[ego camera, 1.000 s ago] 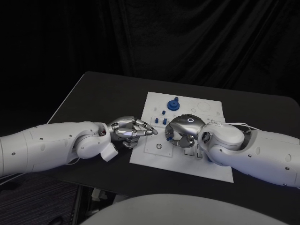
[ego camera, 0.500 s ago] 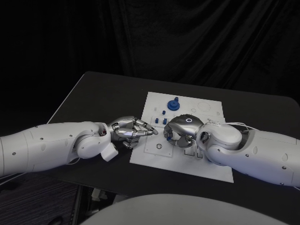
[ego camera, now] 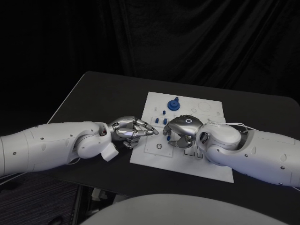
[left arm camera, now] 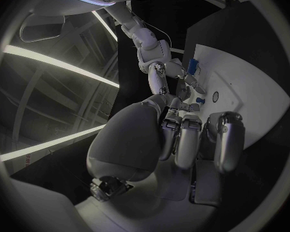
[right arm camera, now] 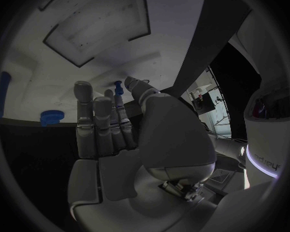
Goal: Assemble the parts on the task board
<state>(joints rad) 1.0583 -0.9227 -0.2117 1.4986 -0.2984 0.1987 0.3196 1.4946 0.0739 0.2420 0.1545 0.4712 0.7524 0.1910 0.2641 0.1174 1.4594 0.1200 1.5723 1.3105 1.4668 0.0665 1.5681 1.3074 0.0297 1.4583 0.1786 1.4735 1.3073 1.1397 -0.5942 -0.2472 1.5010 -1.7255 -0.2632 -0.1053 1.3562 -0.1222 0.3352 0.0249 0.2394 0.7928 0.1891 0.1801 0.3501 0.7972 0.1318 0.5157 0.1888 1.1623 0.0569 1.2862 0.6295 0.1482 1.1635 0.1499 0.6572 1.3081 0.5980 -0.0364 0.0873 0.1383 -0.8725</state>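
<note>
Right hand (ego camera: 180,130) over the task board (ego camera: 211,161), pinching a small blue part (right arm camera: 118,85); left hand (ego camera: 131,131) curled, empty

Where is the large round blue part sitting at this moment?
In the head view the large round blue part stands on the far half of the task board, beyond both hands, nearest the right hand.

The task board (ego camera: 211,166) lies on the table (ego camera: 99,98) a little right of its middle, with parts (ego camera: 174,103) standing in its far half, the left hand (ego camera: 131,131) at its left edge and the right hand (ego camera: 180,131) over its middle
</note>
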